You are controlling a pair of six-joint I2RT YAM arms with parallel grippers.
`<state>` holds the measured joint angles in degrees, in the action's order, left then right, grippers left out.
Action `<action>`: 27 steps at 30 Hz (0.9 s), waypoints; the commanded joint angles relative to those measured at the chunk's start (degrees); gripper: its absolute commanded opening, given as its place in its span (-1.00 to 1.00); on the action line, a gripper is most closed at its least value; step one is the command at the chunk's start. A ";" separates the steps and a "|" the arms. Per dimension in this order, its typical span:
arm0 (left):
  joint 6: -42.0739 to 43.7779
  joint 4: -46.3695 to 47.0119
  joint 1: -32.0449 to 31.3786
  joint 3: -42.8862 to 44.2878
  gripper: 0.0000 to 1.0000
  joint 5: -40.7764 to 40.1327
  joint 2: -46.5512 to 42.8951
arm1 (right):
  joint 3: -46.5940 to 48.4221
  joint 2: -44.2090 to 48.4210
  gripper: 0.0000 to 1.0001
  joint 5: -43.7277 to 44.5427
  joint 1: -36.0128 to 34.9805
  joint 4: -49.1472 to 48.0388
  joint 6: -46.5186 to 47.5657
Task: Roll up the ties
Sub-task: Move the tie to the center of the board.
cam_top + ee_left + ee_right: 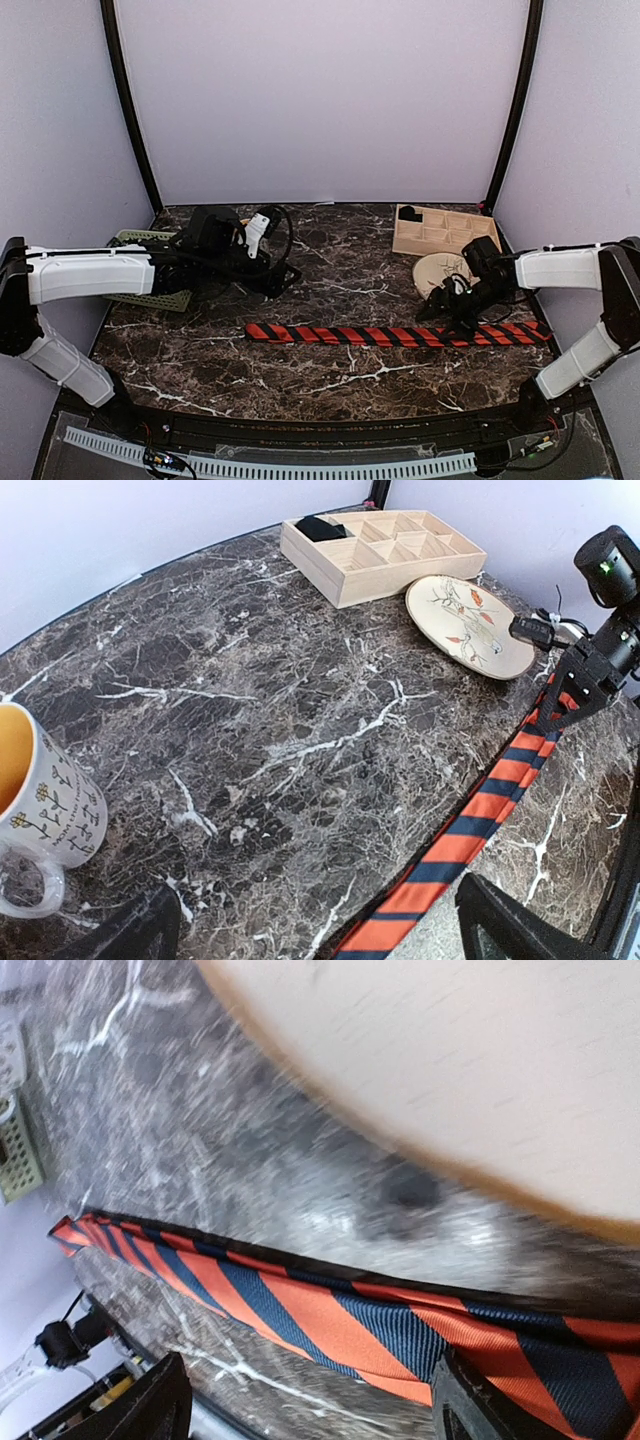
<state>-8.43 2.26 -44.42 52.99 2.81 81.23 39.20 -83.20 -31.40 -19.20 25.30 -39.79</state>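
Top external view gives you the striped tie point(395, 336) lying flat and unrolled across the marble table point(330, 390), running left to right in the near half, its right end close to the right arm. Your right gripper point(462, 318) sits low over the right part of the tie, just in front of the patterned plate point(435, 268). In the right wrist view its fingers point(140, 1410) stand wide apart with the orange-and-navy stripes passing between them, so that claw is open; you cannot tell whether the tips touch the cloth. Your left gripper point(285, 275) is above the table's left half, well back from the tie and just right of the green basket point(150, 298). Its wrist view shows both fingers point(520, 930) spread at the bottom edge with nothing between them, so it is open too. There a flower-printed mug point(45, 805) stands at the left, and a wooden tray point(380, 555) of compartments sits at the far right beside the plate, with something dark in one corner cell.
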 commanded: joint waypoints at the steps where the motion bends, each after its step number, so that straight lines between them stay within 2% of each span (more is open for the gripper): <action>1: -2.07 -1.02 0.64 1.39 0.98 6.20 1.83 | 5.78 2.31 0.69 5.10 1.43 11.80 7.66; 3: -1.86 -1.39 0.65 2.35 0.98 6.95 2.75 | 6.77 4.87 0.71 4.07 1.39 14.52 6.69; 7: 0.99 -2.70 0.65 4.44 0.98 9.25 5.01 | 2.73 10.83 0.74 5.26 1.92 18.05 3.98; 13: 2.14 -2.15 0.65 5.29 0.98 10.00 6.41 | -4.77 16.55 0.79 8.61 13.44 17.35 3.17; 22: 3.70 -3.50 0.65 6.41 0.98 9.17 7.56 | -2.83 5.43 0.80 12.49 19.10 13.08 8.76; 27: 4.82 -4.50 0.65 6.63 0.98 8.05 7.60 | -0.32 0.30 0.77 12.04 25.18 12.08 11.71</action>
<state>-5.32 -0.40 -43.99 58.00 11.86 89.30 38.46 -78.89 -23.75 2.20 40.29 -32.08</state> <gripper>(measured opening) 0.989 0.888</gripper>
